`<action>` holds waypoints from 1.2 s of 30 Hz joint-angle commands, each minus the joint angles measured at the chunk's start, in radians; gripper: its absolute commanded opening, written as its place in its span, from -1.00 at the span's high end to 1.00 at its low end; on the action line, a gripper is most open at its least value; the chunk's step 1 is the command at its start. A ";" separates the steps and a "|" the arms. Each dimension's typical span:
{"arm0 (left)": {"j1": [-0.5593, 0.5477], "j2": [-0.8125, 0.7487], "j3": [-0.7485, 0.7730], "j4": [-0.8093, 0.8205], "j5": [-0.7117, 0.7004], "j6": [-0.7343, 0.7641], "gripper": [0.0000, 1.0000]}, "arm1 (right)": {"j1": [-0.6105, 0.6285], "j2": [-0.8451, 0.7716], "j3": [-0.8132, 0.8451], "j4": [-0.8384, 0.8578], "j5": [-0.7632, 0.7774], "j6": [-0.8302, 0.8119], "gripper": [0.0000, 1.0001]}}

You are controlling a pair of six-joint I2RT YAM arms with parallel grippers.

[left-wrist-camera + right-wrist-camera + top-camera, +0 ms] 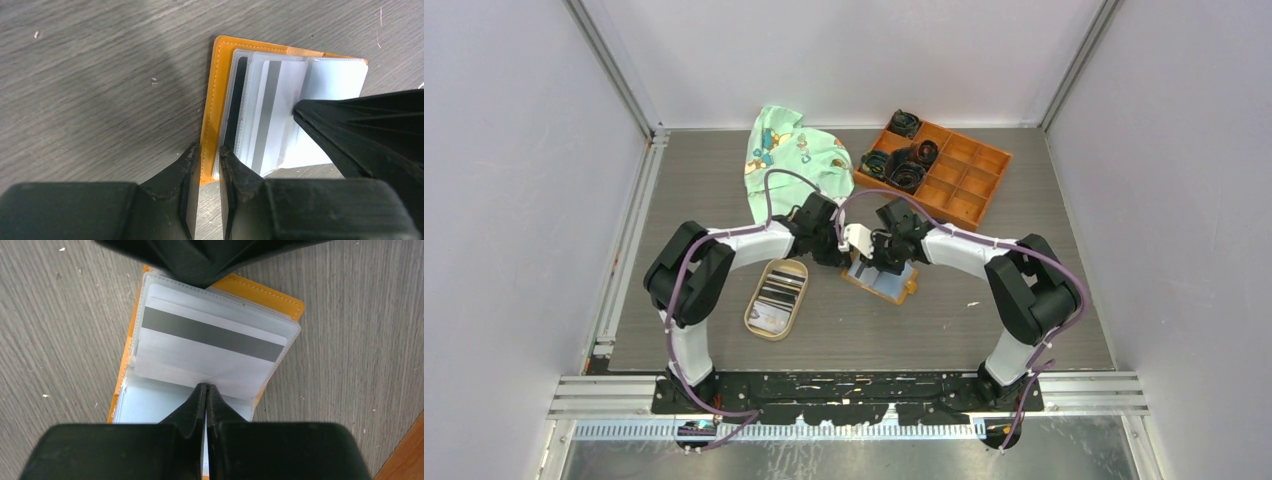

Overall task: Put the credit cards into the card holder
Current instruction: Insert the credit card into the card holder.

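- The card holder (886, 283) lies open on the grey wood-grain counter (694, 180), just below the middle of the top view, with its orange cover down and its clear, pale sleeves facing up
- Both arms reach in over it, and their tips meet at the holder
- A white card (200, 350) with a grey stripe lies across the sleeves at the centre of the right wrist view. Its far edge is tucked toward the sleeve stack and its near edge sticks out
- The right gripper (205, 387) is clenched, with its jaws together. Its tips touch the near edge of that white card (I cannot tell whether they pinch it or only press against it)
- The left gripper (207, 152) stands with its jaws a narrow slit apart, at the lower middle of the left wrist view. The holder's orange stitched edge lies in the gap, and I cannot tell if the jaws clamp it
- More credit cards (776, 292), dark and pale, are stacked in a tan oval dish (748, 312), left of the holder and apart from it
- A mint-green printed cloth (789, 165) lies at the upper middle of the top view
- To its right sits an orange compartmented tray (969, 190), with dark coiled items (909, 170) in its left compartments
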 commanded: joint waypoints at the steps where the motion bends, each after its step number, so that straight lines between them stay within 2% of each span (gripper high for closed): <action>1: -0.032 0.002 -0.055 -0.064 0.016 -0.020 0.56 | 0.004 0.025 0.044 0.038 -0.004 0.029 0.86; 6: -0.051 -0.013 -0.083 -0.048 0.008 -0.047 0.56 | -0.016 -0.017 0.052 0.001 -0.074 0.062 0.80; 10: -0.055 -0.046 -0.132 -0.024 -0.002 -0.077 0.56 | -0.089 -0.096 0.059 -0.073 -0.191 0.102 0.77; 14: -0.074 -0.076 -0.144 -0.020 -0.008 -0.088 0.56 | -0.141 -0.115 0.056 -0.137 -0.223 0.118 0.76; 18: -0.113 -0.094 -0.145 -0.022 -0.020 -0.103 0.56 | -0.167 -0.068 0.091 -0.202 -0.253 0.198 0.76; 23: -0.158 -0.106 -0.156 -0.005 -0.031 -0.131 0.56 | -0.189 0.029 0.202 -0.309 -0.255 0.454 0.73; 27: -0.181 -0.117 -0.176 0.019 -0.041 -0.151 0.56 | -0.258 0.093 0.235 -0.357 -0.371 0.638 0.72; 32: -0.182 -0.164 -0.203 0.029 -0.092 -0.160 0.49 | -0.289 0.116 0.206 -0.325 -0.416 0.715 0.40; 36: -0.182 -0.217 -0.224 0.020 -0.150 -0.161 0.40 | -0.287 0.155 0.210 -0.321 -0.446 0.741 0.36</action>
